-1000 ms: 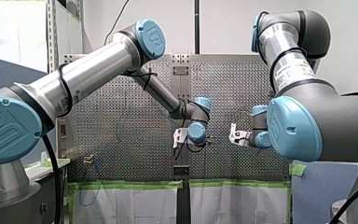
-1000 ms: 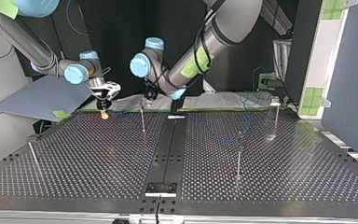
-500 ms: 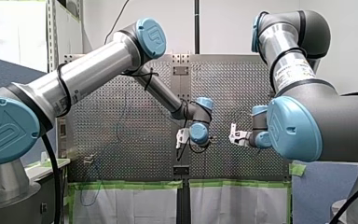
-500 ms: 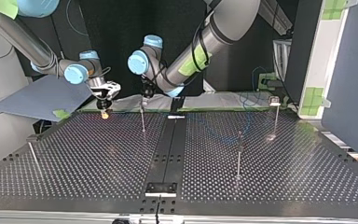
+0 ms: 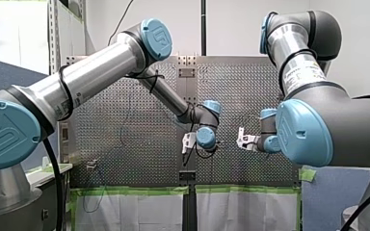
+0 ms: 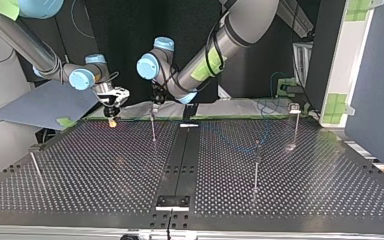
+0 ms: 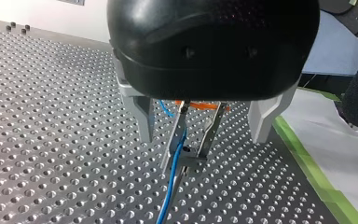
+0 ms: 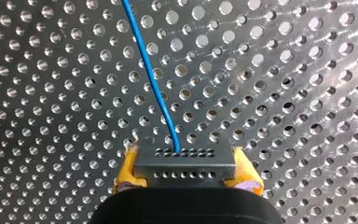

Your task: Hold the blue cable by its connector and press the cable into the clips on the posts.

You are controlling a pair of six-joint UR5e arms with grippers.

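In the right wrist view my right gripper (image 8: 186, 173) is shut with its yellow pads on a grey connector (image 8: 185, 162). The blue cable (image 8: 151, 84) runs from the connector out over the perforated plate. My left gripper (image 7: 203, 137) hangs open, its grey fingers (image 7: 143, 119) either side of a forked metal clip (image 7: 189, 161) without touching it. The blue cable (image 7: 171, 186) passes between the clip's prongs, close to one of them. In the top view my left gripper (image 6: 155, 102) is over the post (image 6: 153, 131) near the far edge, and my right gripper (image 6: 111, 117) is to its left.
Three more thin posts stand on the perforated table: one at the top view's near left (image 6: 34, 167), one right of the middle (image 6: 256, 167), one at the far right (image 6: 295, 125). Green tape (image 7: 314, 168) marks the table's far edge.
My left arm has shifted a little toward the top view's left, bringing its gripper over the post. My right arm has kept still with the connector.
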